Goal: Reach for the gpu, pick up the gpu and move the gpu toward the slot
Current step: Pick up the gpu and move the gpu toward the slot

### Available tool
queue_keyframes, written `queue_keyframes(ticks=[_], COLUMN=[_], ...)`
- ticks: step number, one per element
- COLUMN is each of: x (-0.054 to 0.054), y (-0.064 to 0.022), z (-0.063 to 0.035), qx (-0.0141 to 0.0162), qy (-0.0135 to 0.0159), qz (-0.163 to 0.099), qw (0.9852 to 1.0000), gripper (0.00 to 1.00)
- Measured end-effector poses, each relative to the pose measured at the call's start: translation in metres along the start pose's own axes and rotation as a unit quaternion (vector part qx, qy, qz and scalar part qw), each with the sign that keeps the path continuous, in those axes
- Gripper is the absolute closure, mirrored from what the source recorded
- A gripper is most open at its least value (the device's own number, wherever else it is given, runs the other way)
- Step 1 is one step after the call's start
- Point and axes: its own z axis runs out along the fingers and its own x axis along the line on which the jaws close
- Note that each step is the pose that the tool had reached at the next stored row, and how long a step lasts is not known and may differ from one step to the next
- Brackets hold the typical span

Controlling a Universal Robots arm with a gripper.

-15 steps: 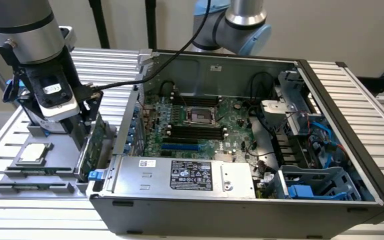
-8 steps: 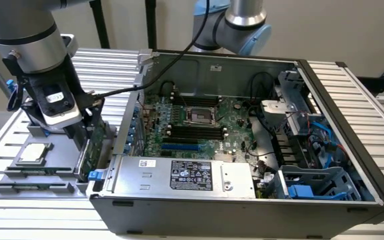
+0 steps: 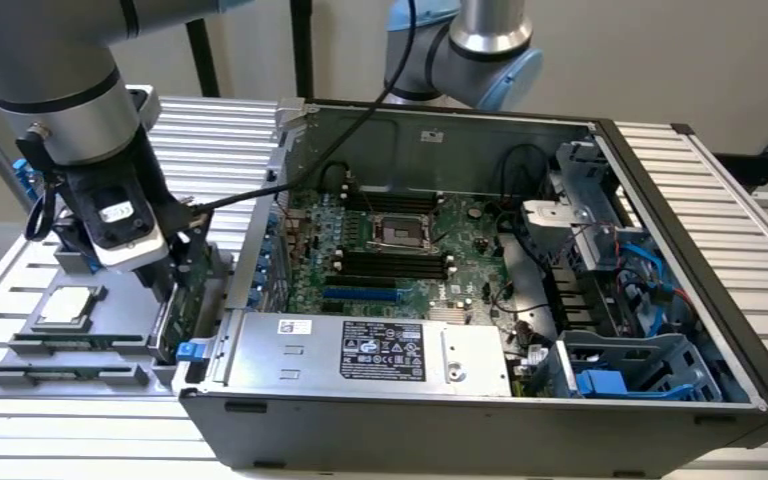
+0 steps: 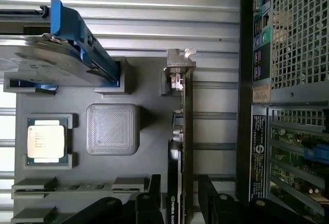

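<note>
The gpu (image 4: pixel 181 131) stands on edge in a slot of the grey parts holder (image 4: pixel 149 147), its silver bracket (image 4: pixel 180 67) at the far end from my wrist. My gripper (image 4: pixel 180 185) is open, one dark finger on each side of the card's near end, with small gaps to the card. In the exterior view the gripper (image 3: pixel 179 272) hangs low over the green gpu (image 3: pixel 168 318), just outside the computer case's left wall. Blue expansion slots (image 3: pixel 357 295) lie on the motherboard inside the case.
The holder also carries a CPU (image 4: pixel 46 141), a silver hard drive with blue rails (image 4: pixel 56 54) and two memory sticks (image 3: pixel 71 347). The open computer case (image 3: pixel 704 330) fills the exterior view's right. A second arm (image 3: pixel 471 50) stands behind it.
</note>
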Motion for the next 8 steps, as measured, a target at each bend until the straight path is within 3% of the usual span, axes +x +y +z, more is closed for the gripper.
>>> queue_keyframes(ticks=[5, 8], x=[0.001, 0.001], y=[0.0004, 0.0024], z=[0.0093, 0.0144], qx=[0.0002, 0.0019], qy=[-0.0006, -0.0008], qz=[0.000, 0.000], qw=[1.0000, 1.0000], gripper=[0.58, 0.58])
